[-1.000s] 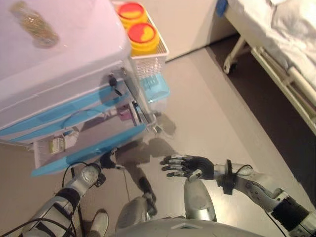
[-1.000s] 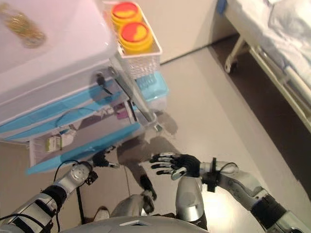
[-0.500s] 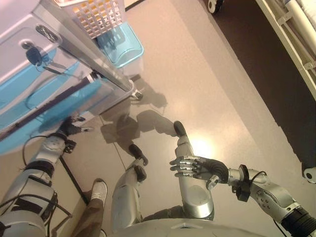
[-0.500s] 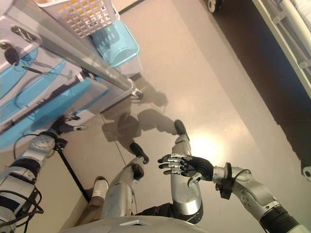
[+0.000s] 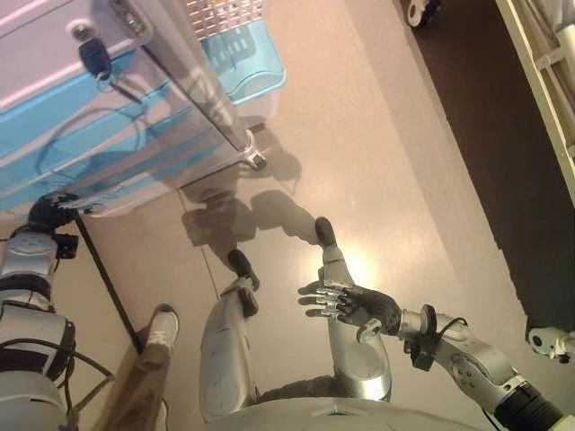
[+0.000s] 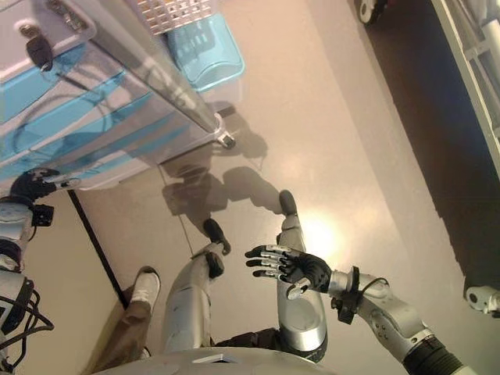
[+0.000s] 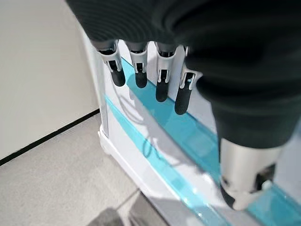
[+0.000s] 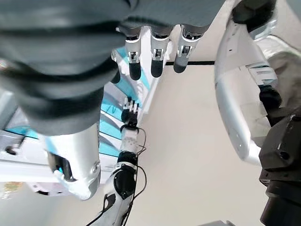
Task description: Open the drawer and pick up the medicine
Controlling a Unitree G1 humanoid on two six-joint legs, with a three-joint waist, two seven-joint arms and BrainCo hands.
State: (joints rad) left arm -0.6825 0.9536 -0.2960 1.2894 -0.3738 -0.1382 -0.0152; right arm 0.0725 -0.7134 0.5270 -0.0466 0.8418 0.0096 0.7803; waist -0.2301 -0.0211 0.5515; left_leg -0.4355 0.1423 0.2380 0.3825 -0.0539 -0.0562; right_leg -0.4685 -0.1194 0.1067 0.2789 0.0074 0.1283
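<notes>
The white cart (image 5: 54, 36) with blue-fronted drawers (image 5: 108, 153) stands at the upper left. My left hand (image 5: 47, 212) is at the front of a drawer above the lowest one. In the left wrist view its fingers (image 7: 140, 70) are straight, close to the blue drawer front (image 7: 178, 136), and hold nothing. My right hand (image 5: 348, 303) hangs open and empty over the floor, well away from the cart. No medicine shows in any view, and the inside of the drawers is hidden.
A key (image 5: 92, 59) hangs in the cart's lock. A blue bin (image 5: 252, 67) and a white basket (image 5: 225, 13) hang on the cart's side. A person's white shoe (image 5: 162, 328) stands at the lower left. A bed frame (image 5: 548, 63) runs along the right.
The camera has tipped down and shifted, so the cart now sits higher. The drawer has been pushed shut. My left hand stays at the drawer's front. My right hand stays open.
</notes>
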